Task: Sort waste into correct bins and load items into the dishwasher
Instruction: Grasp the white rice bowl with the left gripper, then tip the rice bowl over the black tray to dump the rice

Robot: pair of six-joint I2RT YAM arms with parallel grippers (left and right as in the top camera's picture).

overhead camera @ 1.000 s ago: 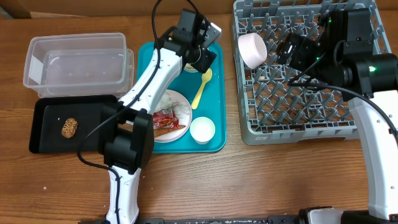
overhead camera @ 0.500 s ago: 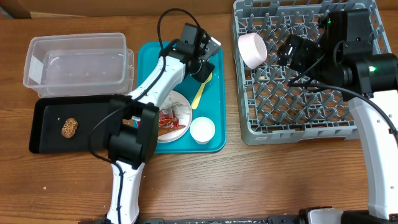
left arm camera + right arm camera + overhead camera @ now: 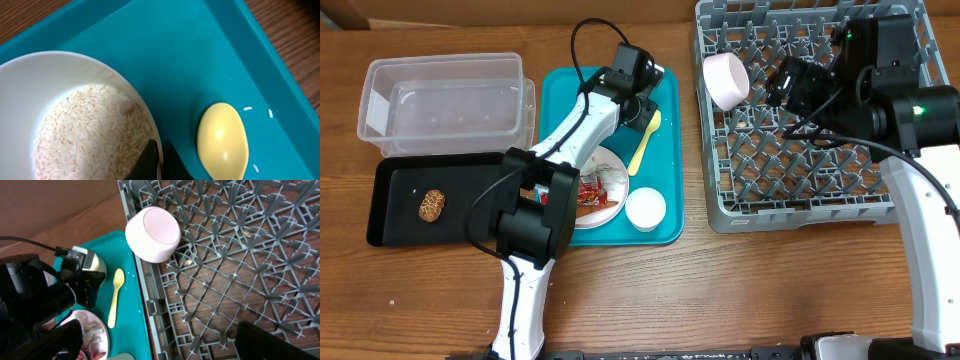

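The left gripper [image 3: 160,165] is clamped on the rim of a white bowl [image 3: 65,80] holding rice [image 3: 90,130], one finger inside and one outside. Just beside it on the teal tray [image 3: 190,60] lies the yellow spoon [image 3: 222,140], with stray grains [image 3: 247,108] around it. Farther off, the right gripper [image 3: 160,330] hangs wide open and empty above the grey rack [image 3: 240,255]. Ahead of it, the pink cup [image 3: 152,234] sits tilted at the rack's edge.

Teal tray [image 3: 668,180] (flat, low-rimmed) on a brown wooden table [image 3: 740,290]
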